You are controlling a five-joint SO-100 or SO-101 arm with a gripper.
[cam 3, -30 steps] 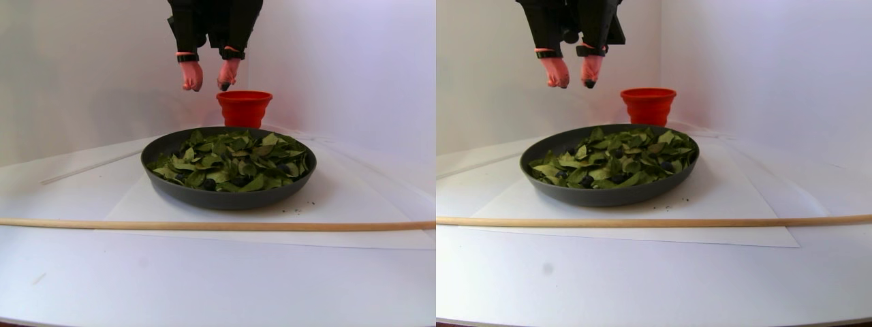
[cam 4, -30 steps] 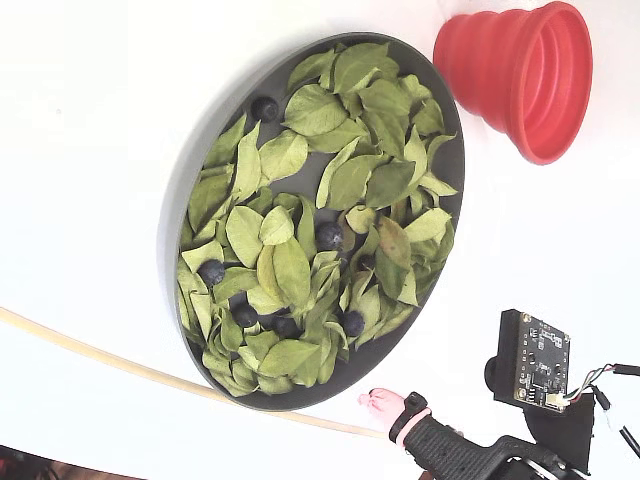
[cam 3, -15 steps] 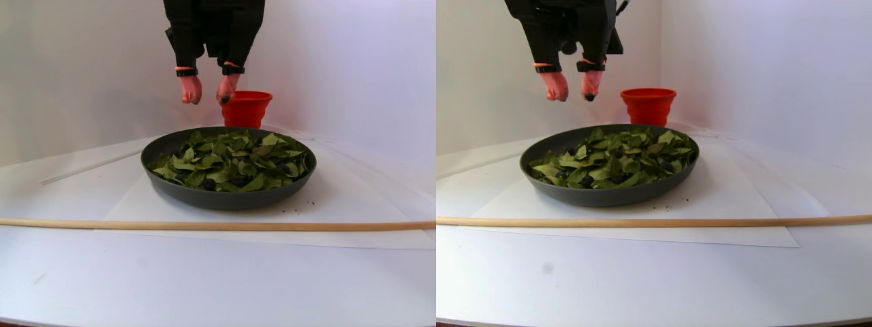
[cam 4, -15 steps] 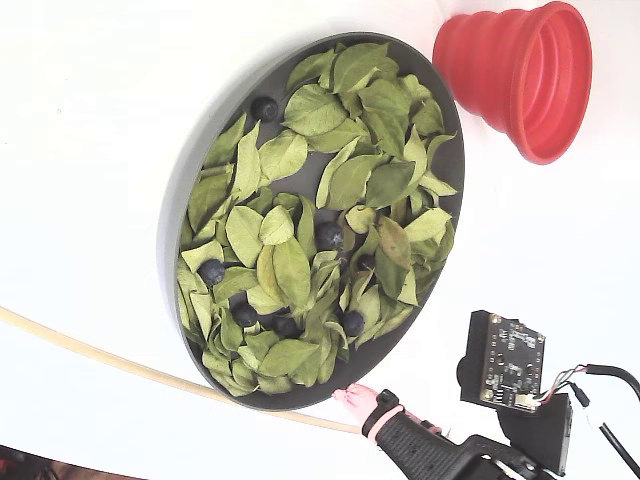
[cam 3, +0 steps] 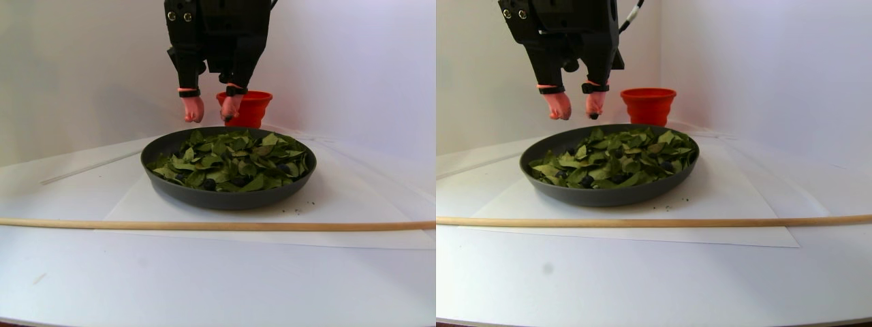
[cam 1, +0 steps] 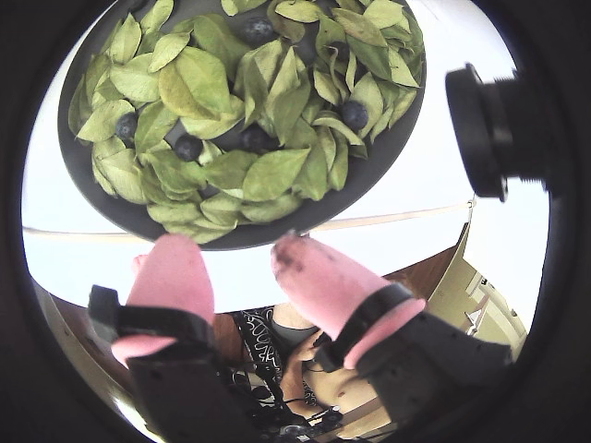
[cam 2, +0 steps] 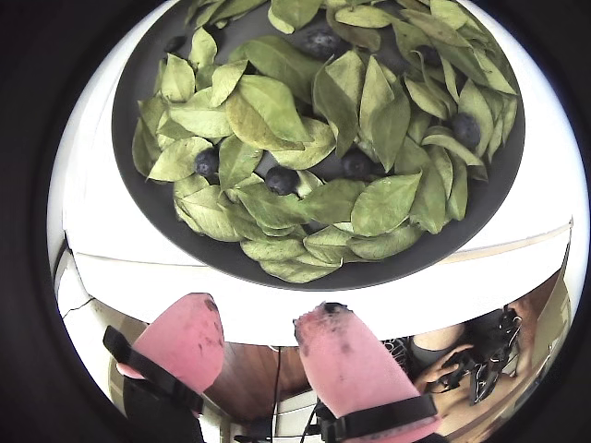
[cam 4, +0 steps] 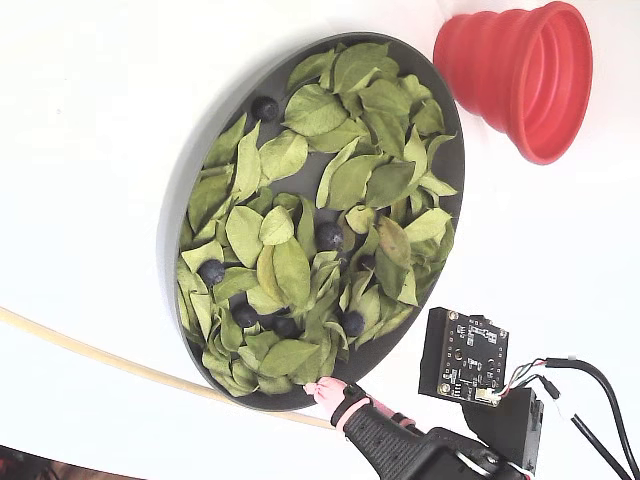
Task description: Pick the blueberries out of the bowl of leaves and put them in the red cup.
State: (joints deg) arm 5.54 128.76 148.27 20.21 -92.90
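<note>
Hand [cam 2: 263,323] w/ pink fingers apart, empty, over bowl [cam 4: 185,195] rim, white table [cam 3: 204,286], white walls

Looks like makeshift test booth, hobby lab style. Plain white walls [cam 3: 354,61] meeting in corner, white paper sheet [cam 3: 327,204] over white desk [cam 3: 204,286], wooden strip [cam 3: 204,225] across front, bare circuit board [cam 4: 463,356] with loose wires [cam 4: 590,385].

Black claw [cam 3: 212,117], pink fingertips [cam 2: 343,355], bare circuit board [cam 4: 464,354]
</note>
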